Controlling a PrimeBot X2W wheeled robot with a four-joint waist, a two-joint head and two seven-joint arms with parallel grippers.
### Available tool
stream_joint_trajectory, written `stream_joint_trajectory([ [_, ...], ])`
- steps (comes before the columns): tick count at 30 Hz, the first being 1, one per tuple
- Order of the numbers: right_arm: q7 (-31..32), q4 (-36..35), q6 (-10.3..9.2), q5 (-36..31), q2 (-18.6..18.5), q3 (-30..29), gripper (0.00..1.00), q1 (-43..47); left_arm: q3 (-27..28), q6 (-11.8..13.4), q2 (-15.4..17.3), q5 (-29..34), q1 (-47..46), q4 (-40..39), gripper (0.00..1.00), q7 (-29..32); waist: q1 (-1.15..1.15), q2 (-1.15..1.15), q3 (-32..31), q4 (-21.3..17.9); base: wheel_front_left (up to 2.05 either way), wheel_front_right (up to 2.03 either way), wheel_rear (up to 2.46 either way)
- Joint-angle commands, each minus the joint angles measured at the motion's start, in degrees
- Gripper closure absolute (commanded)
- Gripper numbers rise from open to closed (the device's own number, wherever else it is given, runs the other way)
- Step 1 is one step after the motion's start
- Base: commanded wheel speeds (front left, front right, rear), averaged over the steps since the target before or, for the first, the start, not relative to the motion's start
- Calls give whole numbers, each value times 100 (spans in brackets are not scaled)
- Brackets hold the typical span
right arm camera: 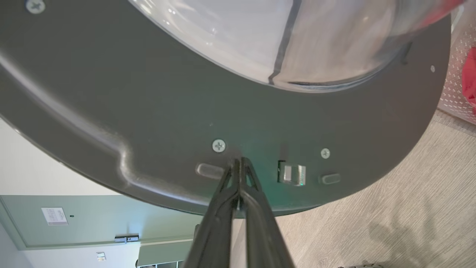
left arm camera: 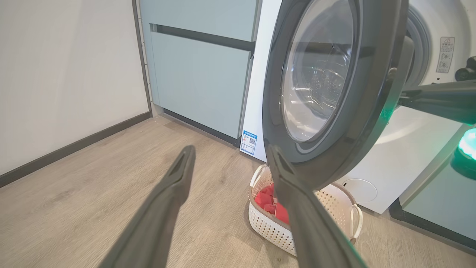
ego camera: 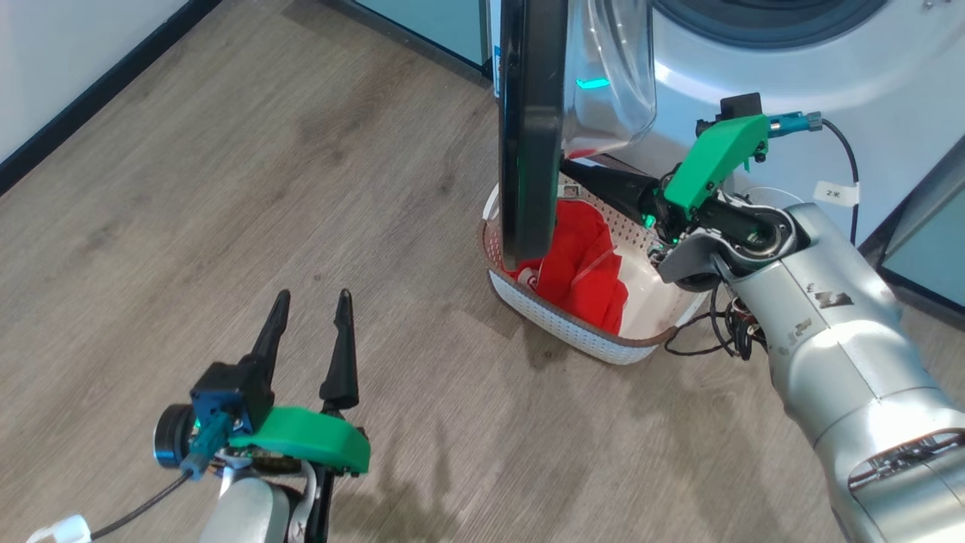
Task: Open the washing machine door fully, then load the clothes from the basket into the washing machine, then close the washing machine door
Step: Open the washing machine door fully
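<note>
While my right hand (right arm camera: pixel 240 162) was pressed together, tips against the dark inner rim of the door (right arm camera: pixel 148 123), the basket (ego camera: pixel 562 326) of red clothes (ego camera: pixel 584 264) sat just below it. My left hand (ego camera: pixel 314 298) hung spread above the floor (ego camera: pixel 226 188), well apart.

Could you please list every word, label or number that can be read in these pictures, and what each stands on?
"2米": white tag on a black cable.
Blue label low on the washing machine: too small to read.
Warning sticker on the washing machine's front: too small to read.
White label on the teal cabinet: too blurred to read.
</note>
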Motion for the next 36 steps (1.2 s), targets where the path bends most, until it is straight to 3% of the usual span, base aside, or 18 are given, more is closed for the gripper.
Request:
stream_joint_trajectory([
  [1,-78,-178,3,69,143,71,100,-250,228,21,58,79,-114,-202,0,-56,0,0,-26,-10,0,0,0],
  [8,-488,-262,3,-10,62,141,100,-32,181,-77,58,185,-73,-80,0,-56,0,0,-281,-97,0,0,0],
  [15,-1336,-1194,3,-836,-488,680,100,781,198,-222,58,308,-51,127,0,-56,0,0,-702,-251,0,0,0],
  [22,-2898,-2058,3,-2219,-1213,1634,100,1491,354,-343,58,414,-113,283,0,-56,0,0,-953,-568,0,0,0],
  [27,-4124,-2106,3,-3335,-1536,2177,100,1668,519,-389,58,454,-169,283,0,-56,0,0,-990,-883,0,0,0],
  [30,-4656,-1968,3,-3796,-1545,2108,100,1792,584,-394,58,462,-176,259,0,-56,0,0,-1009,-1044,0,0,0],
  [34,-4835,-1942,3,-4323,-1453,1736,100,1973,642,-383,58,468,-156,242,0,-56,0,0,-1022,-1197,0,0,0],
  [36,-4852,-2152,3,-4781,-1364,1206,100,2137,677,-376,58,474,-138,227,0,-56,0,0,-1016,-1295,0,0,0],
])
